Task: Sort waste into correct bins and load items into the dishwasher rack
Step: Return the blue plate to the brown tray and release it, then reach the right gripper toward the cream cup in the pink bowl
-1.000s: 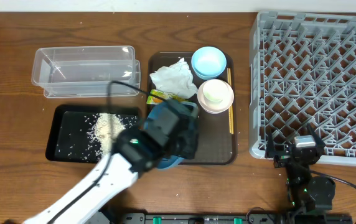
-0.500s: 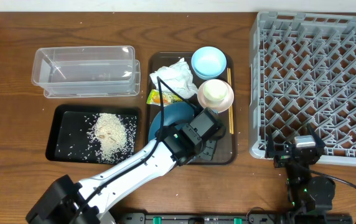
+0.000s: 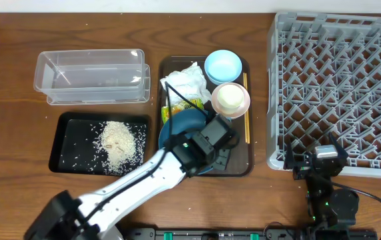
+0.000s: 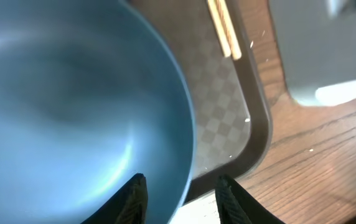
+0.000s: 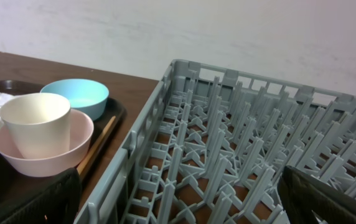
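Overhead, lower centre: dark-blue bowl [image 3: 179, 125] on brown tray [image 3: 247, 161]; left gripper [image 4: 181, 194] at bowl's right rim, jaws parted astride rim, not clamping; dishwasher rack [image 3: 340, 87] lies frame right; right gripper [image 5: 178, 199], wide open and empty, sits nearer rack.

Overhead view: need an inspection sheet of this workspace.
Surface: wooden table, brown tray on it.
Job's things: dark-blue bowl, light-blue bowl, cup in pink bowl, tissue, wrapper, chopsticks on the tray; rice in black tray; clear tub and rack empty.
Clutter: nothing seen.
Hands: left hand open astride the dark-blue bowl's rim; right hand open, empty, by the rack.
Cables: black cable loops over the tissue.
Surroundings: pale wall.
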Robot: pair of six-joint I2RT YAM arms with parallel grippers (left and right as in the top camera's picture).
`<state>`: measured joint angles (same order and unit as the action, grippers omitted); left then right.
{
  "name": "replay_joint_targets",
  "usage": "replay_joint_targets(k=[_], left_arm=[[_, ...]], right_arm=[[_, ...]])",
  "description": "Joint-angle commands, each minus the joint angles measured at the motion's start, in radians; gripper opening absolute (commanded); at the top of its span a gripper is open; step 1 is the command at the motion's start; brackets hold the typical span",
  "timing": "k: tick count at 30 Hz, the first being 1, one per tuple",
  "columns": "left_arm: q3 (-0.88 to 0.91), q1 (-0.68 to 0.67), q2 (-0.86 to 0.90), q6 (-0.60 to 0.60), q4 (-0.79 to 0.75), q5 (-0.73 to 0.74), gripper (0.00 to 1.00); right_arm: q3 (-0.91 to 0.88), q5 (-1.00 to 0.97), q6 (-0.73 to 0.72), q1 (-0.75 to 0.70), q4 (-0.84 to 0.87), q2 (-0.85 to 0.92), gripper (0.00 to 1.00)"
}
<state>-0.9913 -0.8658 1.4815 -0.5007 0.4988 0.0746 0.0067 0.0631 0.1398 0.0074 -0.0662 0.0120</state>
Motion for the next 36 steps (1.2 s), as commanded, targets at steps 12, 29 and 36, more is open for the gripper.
replay_joint_targets(k=[12,29,36], left_arm=[[-0.029,0.532,-0.449,-0.003,0.215,-0.252,0.51],[-0.029,1.312,-0.494,-0.276,0.439,-0.240,0.82],[-0.029,1.320,-0.414,-0.276,0.440,-0.240,0.84]], right_arm=[[-0.001,-0.003,0.007,-0.007,-0.004,-0.006,0.99],[-0.001,-0.037,0.034,-0.007,0.023,-0.006,0.99],[-0.001,0.029,0.033,-0.006,0.139,-0.006,0.99]])
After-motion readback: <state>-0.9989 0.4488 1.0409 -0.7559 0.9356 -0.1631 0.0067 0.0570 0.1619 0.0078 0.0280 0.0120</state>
